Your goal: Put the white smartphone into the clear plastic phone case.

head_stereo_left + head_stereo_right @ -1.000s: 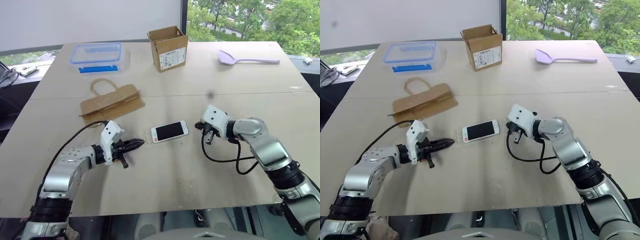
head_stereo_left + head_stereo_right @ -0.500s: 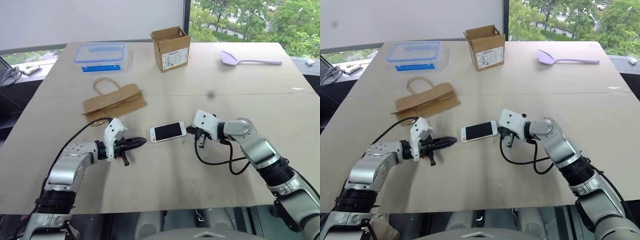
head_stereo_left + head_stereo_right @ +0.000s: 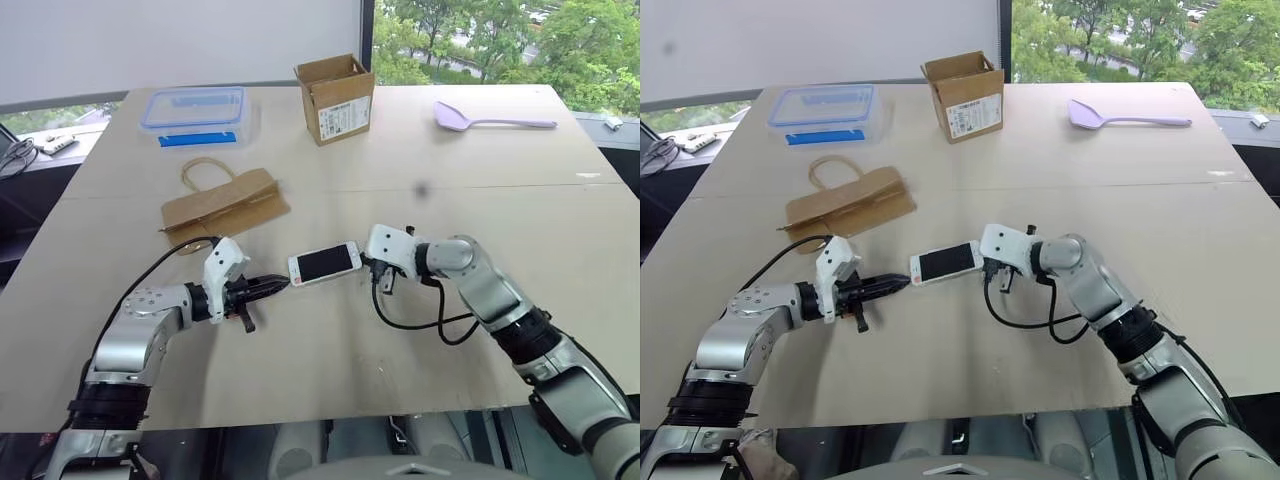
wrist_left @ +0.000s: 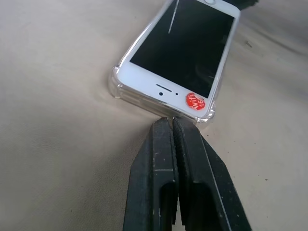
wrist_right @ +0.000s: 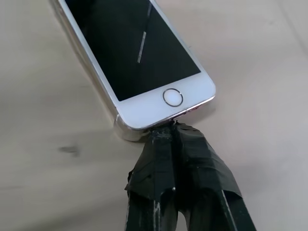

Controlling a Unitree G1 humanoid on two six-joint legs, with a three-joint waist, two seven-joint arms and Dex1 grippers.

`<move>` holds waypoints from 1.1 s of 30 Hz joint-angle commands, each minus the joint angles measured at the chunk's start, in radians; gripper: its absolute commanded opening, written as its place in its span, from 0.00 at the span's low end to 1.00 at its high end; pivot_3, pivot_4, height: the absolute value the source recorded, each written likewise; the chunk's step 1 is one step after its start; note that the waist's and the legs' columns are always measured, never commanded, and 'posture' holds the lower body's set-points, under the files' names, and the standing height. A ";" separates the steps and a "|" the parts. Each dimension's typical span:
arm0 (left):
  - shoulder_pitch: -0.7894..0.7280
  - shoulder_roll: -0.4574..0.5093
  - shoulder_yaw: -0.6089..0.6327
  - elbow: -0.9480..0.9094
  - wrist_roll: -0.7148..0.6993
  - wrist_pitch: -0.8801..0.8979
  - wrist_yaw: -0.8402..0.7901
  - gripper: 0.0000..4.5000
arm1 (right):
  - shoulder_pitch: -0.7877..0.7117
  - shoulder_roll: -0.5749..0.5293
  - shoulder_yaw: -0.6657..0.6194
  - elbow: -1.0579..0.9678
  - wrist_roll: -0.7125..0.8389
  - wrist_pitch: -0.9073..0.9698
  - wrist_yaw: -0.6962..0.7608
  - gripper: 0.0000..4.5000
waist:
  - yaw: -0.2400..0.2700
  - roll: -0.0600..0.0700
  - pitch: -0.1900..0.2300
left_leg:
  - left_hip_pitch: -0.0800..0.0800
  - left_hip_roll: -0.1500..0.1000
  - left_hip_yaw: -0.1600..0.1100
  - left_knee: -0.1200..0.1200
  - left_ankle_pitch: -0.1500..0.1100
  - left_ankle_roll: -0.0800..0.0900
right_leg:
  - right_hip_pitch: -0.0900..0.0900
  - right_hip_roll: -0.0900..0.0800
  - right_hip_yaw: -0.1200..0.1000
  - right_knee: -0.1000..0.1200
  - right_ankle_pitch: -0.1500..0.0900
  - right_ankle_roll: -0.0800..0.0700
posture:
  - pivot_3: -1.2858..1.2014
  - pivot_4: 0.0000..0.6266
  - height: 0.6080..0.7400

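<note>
The white smartphone (image 3: 323, 263) lies screen up at the table's middle, set in the clear plastic phone case (image 4: 116, 84), whose glossy rim shows around its earpiece end and one long side. A red round sticker (image 4: 195, 101) sits on the phone by the earpiece. My left gripper (image 3: 283, 283) is shut, and its tips (image 4: 168, 121) touch the case at that end. My right gripper (image 3: 366, 264) is also shut and presses its tips (image 5: 168, 129) against the home-button end (image 5: 173, 96). The phone is pinched lengthwise between the two grippers.
A folded brown paper bag (image 3: 225, 203) lies behind the left arm. Farther back are a clear food box with a blue rim (image 3: 195, 108), an open cardboard box (image 3: 336, 96) and a lilac spatula (image 3: 492, 119). A black cable (image 3: 425, 322) loops beside my right wrist.
My right gripper has moved left up to the phone's home-button end. The phone has slid left until its other end meets the left gripper, which stayed in place.
</note>
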 commanded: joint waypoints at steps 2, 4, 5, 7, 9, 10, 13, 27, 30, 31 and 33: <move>-0.002 -0.013 -0.026 -0.006 0.004 -0.004 -0.004 0.03 | -0.026 0.046 0.003 0.016 0.003 -0.103 -0.012 0.00 | 0.000 0.000 0.000 | 0.000 0.000 0.000 0.000 0.000 0.000 | 0.000 0.000 0.000 0.000 0.000 0.000 | 0.52 0.24 1.00; 0.000 -0.012 -0.025 -0.006 0.005 -0.003 -0.007 0.03 | -0.024 0.051 0.002 0.012 0.003 -0.114 -0.001 0.00 | 0.001 0.000 0.000 | 0.000 0.000 0.000 0.000 0.000 0.000 | 0.000 0.000 0.000 0.000 0.000 0.000 | 0.52 0.24 1.00; 0.000 -0.012 -0.025 -0.007 0.005 -0.002 -0.008 0.03 | -0.018 0.055 0.003 0.004 0.010 -0.116 0.011 0.00 | 0.001 0.000 0.000 | -0.001 0.000 0.000 0.000 0.000 0.000 | 0.000 0.000 0.001 0.000 0.000 0.000 | 0.52 0.24 1.00; -0.001 -0.013 -0.026 -0.008 0.006 -0.002 -0.009 0.03 | 0.001 0.067 0.004 -0.020 0.035 -0.102 0.038 0.00 | 0.001 0.000 0.000 | -0.001 0.000 0.000 0.000 0.000 0.000 | 0.000 0.000 0.001 0.000 0.000 0.000 | 0.52 0.24 1.00; -0.009 -0.011 -0.032 -0.008 0.009 -0.007 -0.018 0.03 | 0.024 0.069 0.007 -0.047 0.055 -0.094 0.069 0.00 | 0.001 0.000 0.000 | -0.001 0.000 0.000 0.000 0.000 0.000 | 0.000 0.000 0.000 0.000 0.000 0.000 | 0.52 0.24 1.00; -0.013 -0.010 -0.036 -0.008 0.012 -0.010 -0.024 0.03 | 0.032 0.068 0.006 -0.059 0.062 -0.091 0.082 0.00 | 0.001 0.000 0.000 | -0.001 0.000 0.000 0.000 0.000 0.000 | 0.000 0.000 0.000 0.000 0.000 0.000 | 0.52 0.24 1.00; -0.028 -0.002 -0.054 -0.009 0.020 -0.023 -0.056 0.03 | 0.042 0.062 -0.012 -0.077 0.077 -0.073 0.109 0.00 | -0.001 0.000 0.000 | -0.001 0.000 0.000 0.000 0.000 0.000 | 0.000 0.000 0.001 0.000 0.000 0.000 | 0.52 0.24 1.00; -0.274 -0.081 -0.233 0.050 0.083 -0.084 -0.229 0.03 | 0.274 -0.179 -0.178 -0.529 0.150 0.221 0.154 0.00 | 0.011 0.000 0.001 | -0.007 -0.002 0.005 0.000 0.000 0.000 | -0.002 0.000 -0.001 -0.006 0.000 0.001 | 0.52 0.24 1.00; -0.301 -0.100 -0.244 0.092 0.103 -0.102 -0.234 0.03 | 0.309 -0.204 -0.181 -0.565 0.134 0.263 0.130 0.00 | 0.002 -0.001 0.001 | -0.006 -0.001 0.003 0.000 0.000 0.000 | -0.002 0.001 -0.001 -0.003 0.000 0.001 | 0.52 0.24 1.00; -0.307 -0.100 -0.245 0.109 0.112 -0.110 -0.237 0.03 | 0.322 -0.216 -0.180 -0.570 0.123 0.267 0.122 0.00 | 0.002 -0.001 0.001 | -0.006 -0.001 0.003 0.000 0.000 0.000 | -0.002 0.001 -0.001 -0.003 -0.001 0.002 | 0.52 0.24 1.00; -0.309 -0.089 -0.239 0.139 0.128 -0.133 -0.240 0.03 | 0.348 -0.241 -0.180 -0.587 0.108 0.275 0.111 0.00 | 0.003 -0.001 0.001 | -0.005 -0.001 0.003 0.000 0.000 0.000 | -0.002 0.002 -0.001 -0.002 -0.002 0.003 | 0.52 0.24 1.00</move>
